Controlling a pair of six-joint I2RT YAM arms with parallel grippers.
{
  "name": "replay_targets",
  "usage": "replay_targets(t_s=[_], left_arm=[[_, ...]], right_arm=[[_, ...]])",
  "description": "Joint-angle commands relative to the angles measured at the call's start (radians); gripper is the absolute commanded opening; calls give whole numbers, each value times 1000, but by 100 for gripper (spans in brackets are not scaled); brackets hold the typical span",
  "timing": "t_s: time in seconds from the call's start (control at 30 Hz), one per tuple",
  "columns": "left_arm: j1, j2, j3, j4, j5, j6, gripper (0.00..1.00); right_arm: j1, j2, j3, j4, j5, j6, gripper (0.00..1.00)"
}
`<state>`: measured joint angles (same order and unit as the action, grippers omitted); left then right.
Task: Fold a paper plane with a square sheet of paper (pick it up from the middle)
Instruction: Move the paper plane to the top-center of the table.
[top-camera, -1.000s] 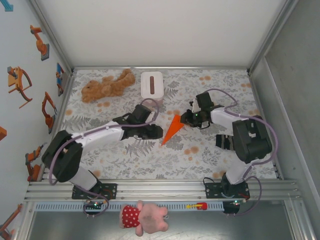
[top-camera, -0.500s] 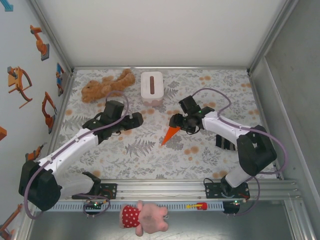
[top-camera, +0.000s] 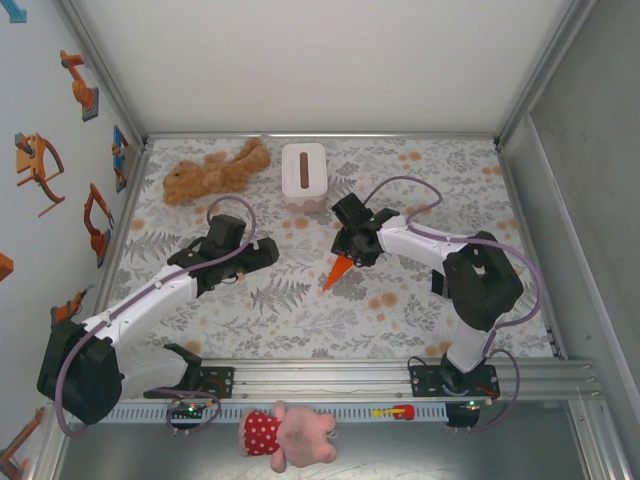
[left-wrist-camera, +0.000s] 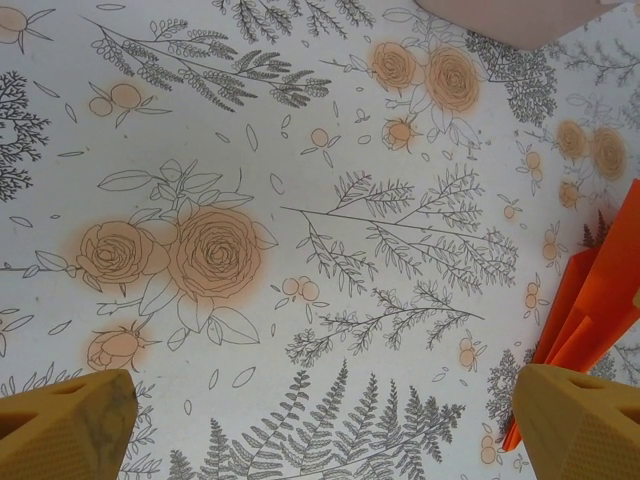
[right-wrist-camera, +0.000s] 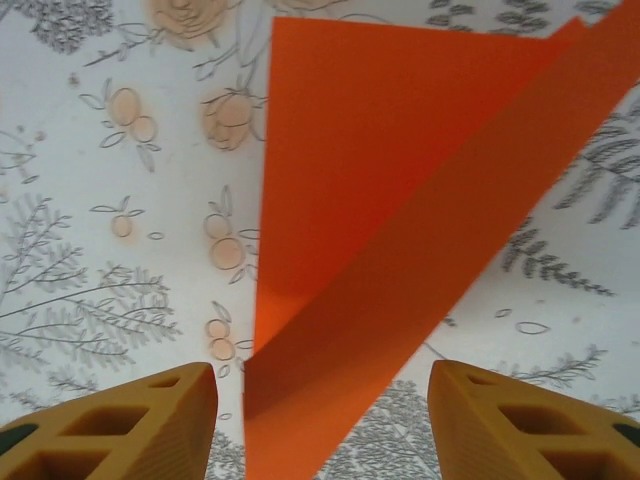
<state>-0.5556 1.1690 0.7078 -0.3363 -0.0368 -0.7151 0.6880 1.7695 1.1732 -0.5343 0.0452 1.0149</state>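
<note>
The bright orange paper plane (top-camera: 337, 272) lies folded on the flowered cloth near the table's middle, its pointed nose toward the near left. My right gripper (top-camera: 352, 243) hovers over its wide tail end, open. In the right wrist view the plane's folded wings (right-wrist-camera: 400, 200) run down between the two yellow fingers (right-wrist-camera: 130, 425), which stand apart on either side of it. My left gripper (top-camera: 262, 250) is open to the left of the plane, holding nothing. In the left wrist view the plane (left-wrist-camera: 595, 300) shows at the right edge, just beyond the right finger (left-wrist-camera: 580, 420).
A white tissue box (top-camera: 303, 172) stands at the back centre, and its corner (left-wrist-camera: 510, 15) shows in the left wrist view. A brown teddy bear (top-camera: 215, 170) lies at the back left. A pink plush doll (top-camera: 288, 435) sits in front of the rail. Walls enclose the table.
My left gripper pulled back to the left, away from the plane. My right gripper moved left over the plane's tail, covering more of it.
</note>
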Motion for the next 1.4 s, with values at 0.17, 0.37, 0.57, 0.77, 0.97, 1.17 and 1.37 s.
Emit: replay_targets(t_s=[0.17,0.37,0.57,0.77,0.97,1.17,1.37], left_arm=[[9,-3,-17,29,7,-14,96],[9,13,-11,26,13,-15,96],[9,30,-1,23,24,-15,96],[9,33,2,20,23,-20,96],[10,30,5,13,7,-34,96],[49,6,-16,28,25,-75,96],[113,-14,-55,73,98,-118,96]], right_arm=[[18,-22,23,-108,122,100,49],[21,-46,-15,-83,117,137,42],[21,-21,-29,-53,70,158,32],[21,-22,-41,-53,70,177,22],[21,-60,-36,-66,121,157,2],[21,-69,71,-76,113,-73,0],[21,-105,88,105,-115,-333,0]])
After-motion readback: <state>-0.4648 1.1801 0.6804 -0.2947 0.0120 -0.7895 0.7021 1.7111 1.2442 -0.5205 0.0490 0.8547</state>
